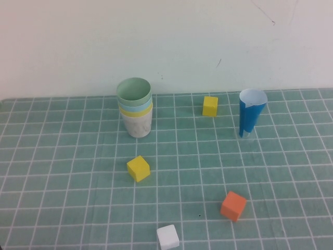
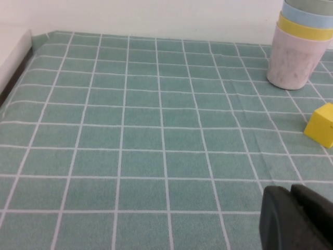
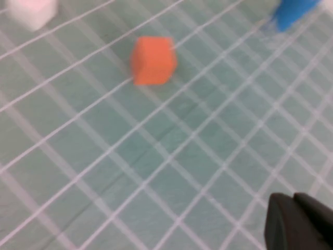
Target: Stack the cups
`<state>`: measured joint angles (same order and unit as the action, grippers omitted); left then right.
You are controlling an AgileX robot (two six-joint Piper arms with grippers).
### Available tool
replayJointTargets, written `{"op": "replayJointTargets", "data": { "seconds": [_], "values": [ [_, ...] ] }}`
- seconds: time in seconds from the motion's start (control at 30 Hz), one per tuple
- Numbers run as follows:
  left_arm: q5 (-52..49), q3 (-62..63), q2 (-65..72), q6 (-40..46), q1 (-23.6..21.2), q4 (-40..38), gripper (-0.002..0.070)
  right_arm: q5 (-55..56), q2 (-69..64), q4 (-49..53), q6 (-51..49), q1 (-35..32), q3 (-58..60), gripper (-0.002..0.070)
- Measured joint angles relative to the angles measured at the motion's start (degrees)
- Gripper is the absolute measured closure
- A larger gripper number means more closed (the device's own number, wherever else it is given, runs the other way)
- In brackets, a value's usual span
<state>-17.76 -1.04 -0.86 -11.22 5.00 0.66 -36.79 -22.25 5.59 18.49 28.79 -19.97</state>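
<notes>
Four stacked cups (image 1: 136, 112), both grippers' fingers (image 2: 296, 219) together

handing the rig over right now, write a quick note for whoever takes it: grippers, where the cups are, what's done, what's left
Left gripper: shut, empty, well above the mat, short of the cup stack.
Right gripper: shut, empty, over the mat near the orange cube.
Cups: all four nested in one upright stack at the back left of the mat; whitish cup at the bottom, then yellow cup, light blue cup, green cup on top.
Done: stacking looks complete.
Left: nothing obvious. The tall blue cone cup stands apart at the back right.
</notes>
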Motion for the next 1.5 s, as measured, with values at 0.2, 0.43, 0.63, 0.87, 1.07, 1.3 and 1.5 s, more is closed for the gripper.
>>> {"op": "replayJointTargets", "data": {
  "seconds": [0.2,0.43,0.63,0.87,1.07,1.3,1.5],
  "values": [
    [0.00,0.00,0.00,0.00,0.00,0.00,0.0677,8.35,9.90,0.00,0.03,-14.55,7.17,0.0678],
    [0.00,0.00,0.00,0.00,0.00,0.00,0.0677,22.40,20.70,-1.66,0.03,-29.38,20.55,0.0678],
    [0.00,0.00,0.00,0.14,0.00,0.00,0.0677,18.54,22.90,-2.40,0.12,-36.25,21.53,0.0678],
    [0.00,0.00,0.00,0.14,0.00,0.00,0.0677,18.03,23.02,-2.67,0.12,-37.30,21.53,0.0678],
    [0.00,0.00,0.00,0.14,0.00,0.00,0.0677,18.13,23.02,-2.67,0.12,-36.69,21.53,0.0678],
    [0.00,0.00,0.00,0.14,0.00,0.00,0.0677,17.64,23.02,-2.78,-2.58,-36.71,21.42,0.0678],
    [0.00,0.00,0.00,0.14,0.00,0.00,0.0677,17.14,23.02,-2.99,-7.12,-36.71,21.42,0.0678]
  ]
}}
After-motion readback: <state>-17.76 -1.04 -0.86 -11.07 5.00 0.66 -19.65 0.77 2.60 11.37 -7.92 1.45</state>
